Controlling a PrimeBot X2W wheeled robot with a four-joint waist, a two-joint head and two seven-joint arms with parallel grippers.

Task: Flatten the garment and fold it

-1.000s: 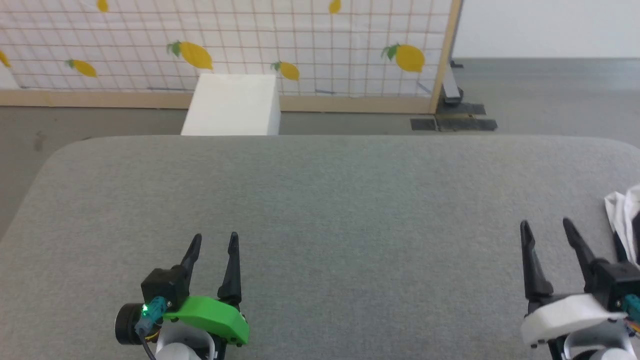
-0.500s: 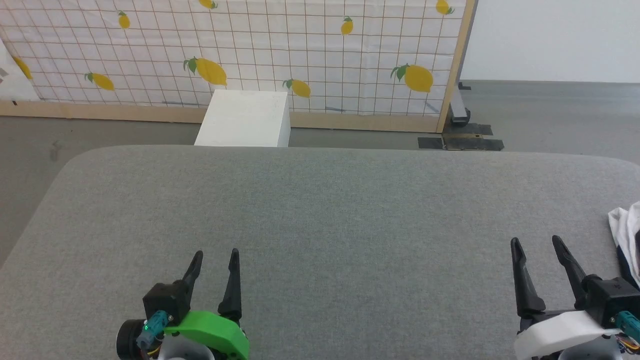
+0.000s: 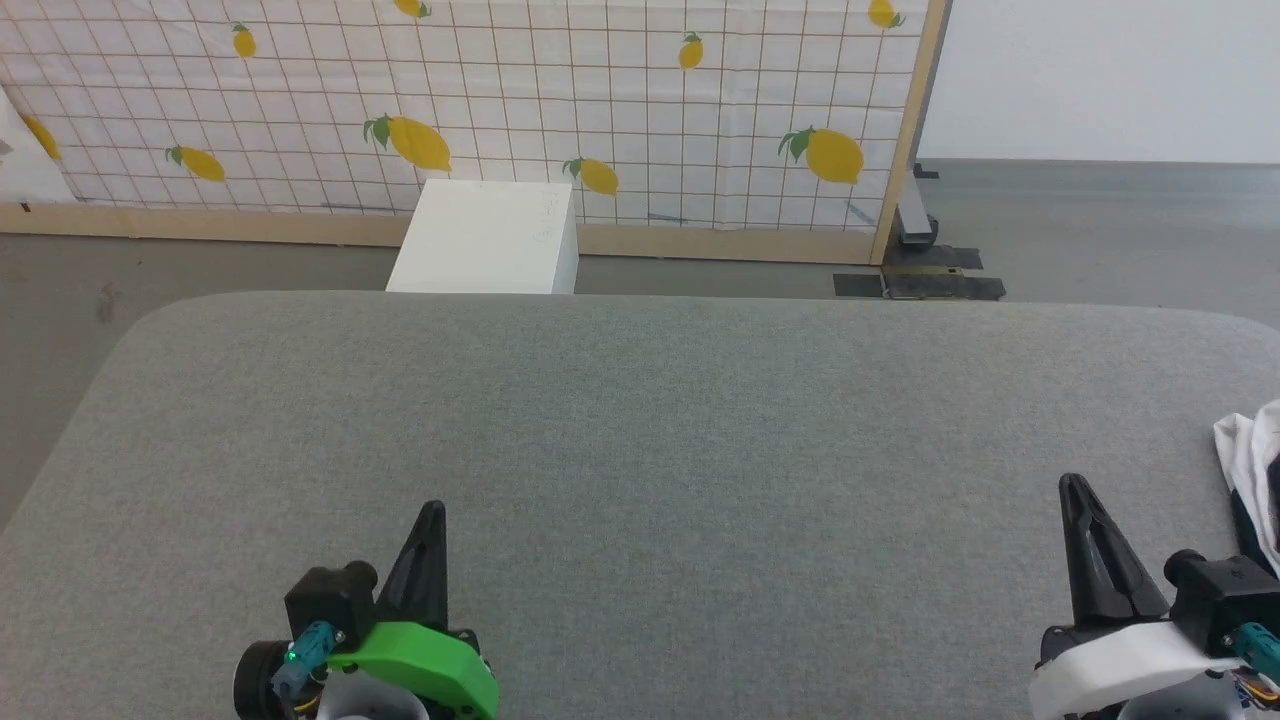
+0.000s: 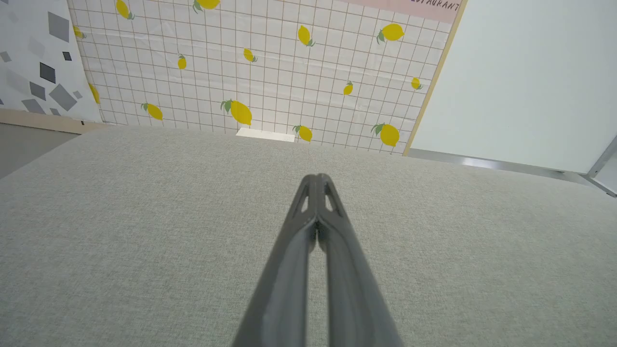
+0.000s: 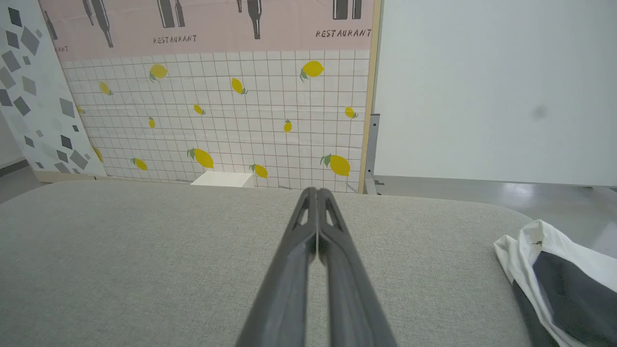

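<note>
**Student:** What takes up most of the head view?

**Tutor:** A grey padded table (image 3: 640,420). It spans the frame from the bottom edge to mid-height, and its far corners are rounded.

**Student:** And behind it?

**Tutor:** A lemon-print screen (image 3: 600,90) in a wooden frame fills the upper left and centre. It stands on a grey floor (image 3: 1100,230), with a plain pale wall at the upper right. A white box (image 3: 485,235) sits on the floor just beyond the table's far edge, left of centre.

**Student:** Where is the garment?

**Tutor:** The garment (image 3: 1243,455) lies bunched on the table at the right edge of the frame, cut off by the border. It is white cloth with a dark panel. In the right wrist view it sits at the lower right, near the table's rounded corner.

**Student:** The grippers?

**Tutor:** The left gripper (image 3: 432,512) is at the lower left and has a green housing. Its fingers are pressed together to one point, holding nothing, over bare table. The right gripper (image 3: 1074,485) is at the lower right and has a white housing. It is likewise closed and empty, near the garment but apart from it. In each wrist view the fingers (image 4: 289,270) meet at the tips.
</note>
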